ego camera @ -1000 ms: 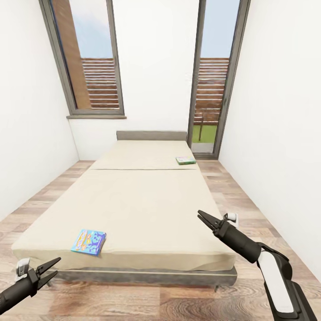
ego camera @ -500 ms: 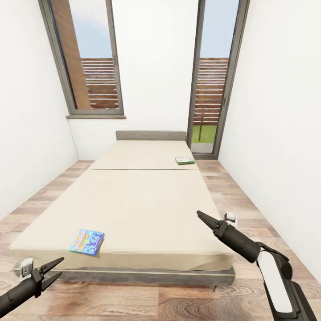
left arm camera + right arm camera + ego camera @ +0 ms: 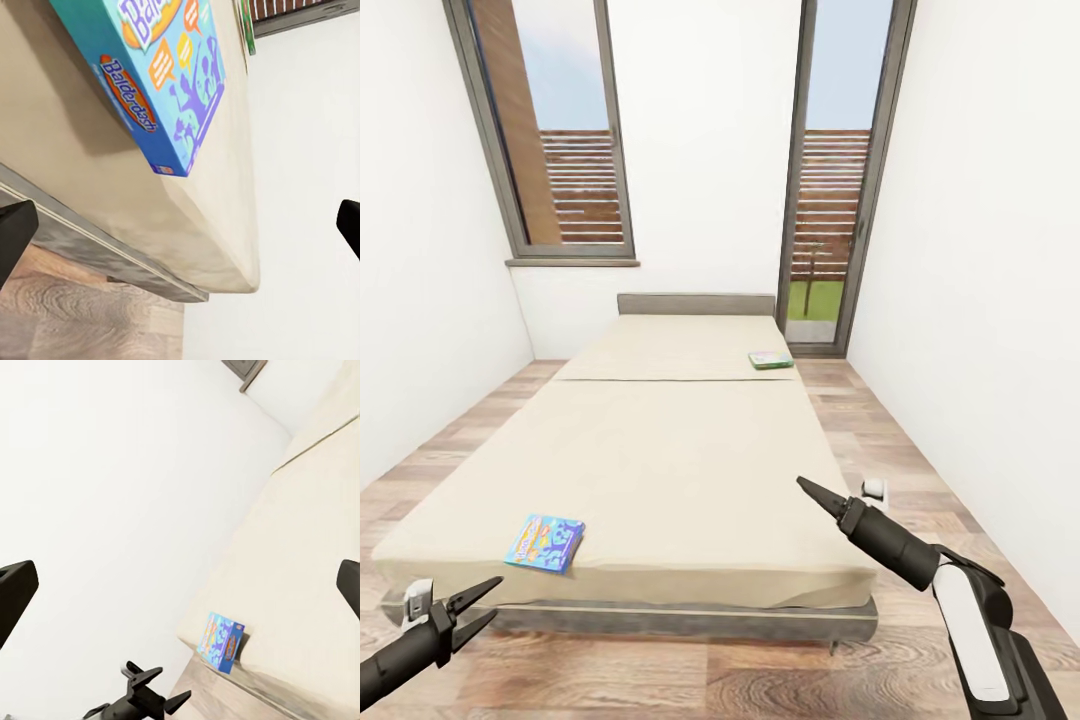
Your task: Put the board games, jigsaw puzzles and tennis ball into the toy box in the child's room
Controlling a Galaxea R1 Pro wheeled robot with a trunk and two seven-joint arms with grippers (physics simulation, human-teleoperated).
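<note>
Head view: bed [image 3: 660, 450] occupies the room's centre, beige mattress with a grey headboard at the far end; two board games lie flat on it. Blue board game [image 3: 545, 542] sits near the foot corner, just ahead of the left fingers [image 3: 472, 605] and apart from them; green-and-white board game [image 3: 771, 360] lies far up the mattress, well beyond the right fingers [image 3: 807, 489] and close to the bed's edge on that side.

Left fingers are spread, holding nothing, low by the bed's foot over the wooden floor [image 3: 660, 680]; right fingers are spread wide too, seen edge-on, nothing between them, raised over the mattress near its foot corner.

Left wrist view: blue box [image 3: 161, 75] reads "Balderdash" — close ahead of the fingers, resting on the mattress near its edge; fingertips wide apart at the frame's sides.

Right wrist view: same blue box [image 3: 220, 641] at the mattress corner; left gripper [image 3: 154, 690] just beside it, fingers parted.
</note>
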